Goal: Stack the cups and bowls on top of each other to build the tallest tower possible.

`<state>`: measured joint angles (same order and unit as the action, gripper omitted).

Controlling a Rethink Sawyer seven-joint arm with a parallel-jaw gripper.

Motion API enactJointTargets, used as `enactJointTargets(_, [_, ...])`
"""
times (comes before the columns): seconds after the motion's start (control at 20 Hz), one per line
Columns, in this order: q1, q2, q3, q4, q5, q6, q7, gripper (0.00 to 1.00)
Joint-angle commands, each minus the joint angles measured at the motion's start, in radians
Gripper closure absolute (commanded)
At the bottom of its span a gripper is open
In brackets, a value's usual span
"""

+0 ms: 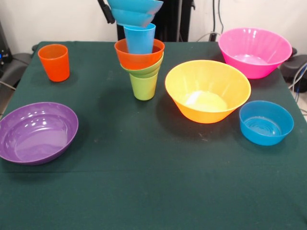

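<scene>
The tower (140,52) stands at the table's (144,191) far middle: lime green cup (144,86), small green bowl (146,71), orange bowl (139,55), light blue cup (139,38); above it is a blue bowl (135,12) cut off by the top edge. Only a black sliver of the gripper (106,12) shows; I cannot tell its state.

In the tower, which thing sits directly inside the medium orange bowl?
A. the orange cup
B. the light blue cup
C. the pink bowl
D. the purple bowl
B: the light blue cup stands upright in the medium orange bowl, above the lime green cup at the base.
</scene>
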<state>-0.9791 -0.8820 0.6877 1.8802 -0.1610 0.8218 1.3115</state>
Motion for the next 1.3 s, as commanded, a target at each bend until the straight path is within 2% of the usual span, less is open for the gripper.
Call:
enactJointTargets(0.05, [0.042, -0.010, 0.011, 0.088, -0.013, 0.031, 0.025, 1.00])
enactJointTargets(0.25, [0.063, -0.005, -0.010, 0.084, -0.029, 0.023, 0.045, 1.00])
enactJointTargets(0.6, [0.055, 0.000, -0.019, 0.118, -0.047, -0.009, 0.041, 1.00])
enactJointTargets(1.3, [0.056, -0.006, -0.042, 0.114, -0.097, 0.050, 0.019, 1.00])
